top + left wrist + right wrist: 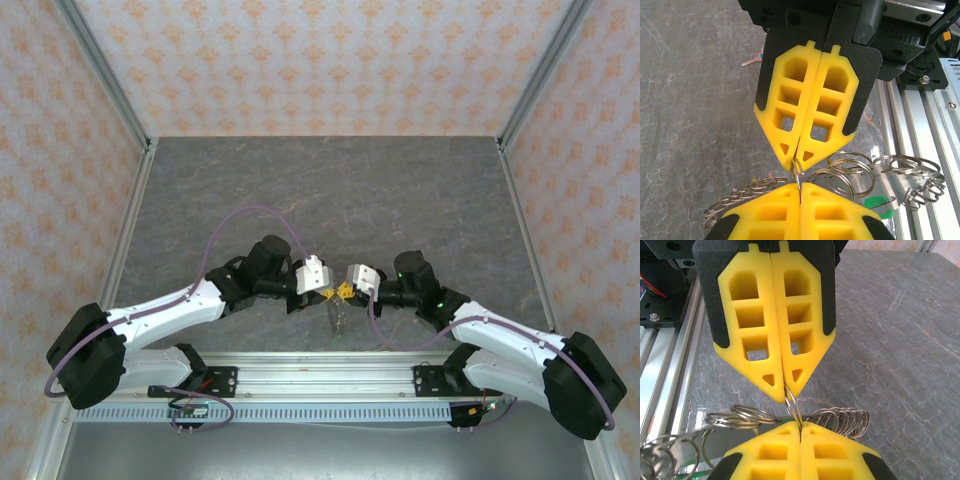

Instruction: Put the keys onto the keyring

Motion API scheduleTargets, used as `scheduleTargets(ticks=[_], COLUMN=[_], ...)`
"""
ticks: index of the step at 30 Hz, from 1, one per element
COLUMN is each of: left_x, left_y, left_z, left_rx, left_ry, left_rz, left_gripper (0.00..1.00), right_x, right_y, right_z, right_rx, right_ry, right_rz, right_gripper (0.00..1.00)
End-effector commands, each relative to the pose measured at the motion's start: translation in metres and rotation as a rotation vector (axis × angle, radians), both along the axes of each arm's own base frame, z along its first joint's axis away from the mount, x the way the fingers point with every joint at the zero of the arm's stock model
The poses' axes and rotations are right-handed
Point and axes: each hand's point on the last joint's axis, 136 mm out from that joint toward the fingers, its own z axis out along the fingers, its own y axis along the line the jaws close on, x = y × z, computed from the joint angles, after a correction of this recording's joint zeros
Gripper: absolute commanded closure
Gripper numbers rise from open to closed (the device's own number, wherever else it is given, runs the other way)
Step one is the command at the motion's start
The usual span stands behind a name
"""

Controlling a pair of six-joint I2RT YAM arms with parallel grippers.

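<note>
The left gripper [800, 187] is closed, its yellow fingers pressed together and clamped on the thin wire of the keyring [798, 172]. Tip to tip against it stands the right gripper [795, 161], closed as well, with the same wire loop pinched in the seam between its fingers. The keyring is thus held between the two sets of fingertips, clear of the table [690, 125].

Along the wire, on both sides of the fingertips, a row of metal split rings [850, 175] is strung. On the side away from the arm bases they are packed close like a coil. On the side toward the bases they are looser and spread out. Among these looser rings a green-tagged key [880, 202] is seen, just beside the left gripper's fingers.

Beyond the right gripper's body, well apart from the fingertips, a second key [751, 61] lies flat on the table, partly hidden by that gripper. The aluminium rail [920, 125] that carries the arm bases runs past the grippers on the near side.
</note>
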Motion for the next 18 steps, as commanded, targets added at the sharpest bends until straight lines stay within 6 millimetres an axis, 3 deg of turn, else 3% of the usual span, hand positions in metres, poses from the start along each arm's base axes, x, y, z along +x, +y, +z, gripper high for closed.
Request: scheduleTargets(ticks=[1, 18], left_x=[0.0007, 0.0051], left_y=[-0.0021, 0.0003], left_z=[0.0056, -0.0017], left_rx=[-0.005, 0.022], left_ry=[-0.020, -0.019], left_rz=[-0.008, 0.019], left_gripper=[0.95, 0.86], right_x=[0.0020, 0.0006], right_y=[0.0042, 0.0052], right_z=[0.0174, 0.0173], right_rx=[0.061, 0.065], right_ry=[-0.041, -0.017], right_rz=[0.008, 0.012], right_gripper=[1.00, 1.00])
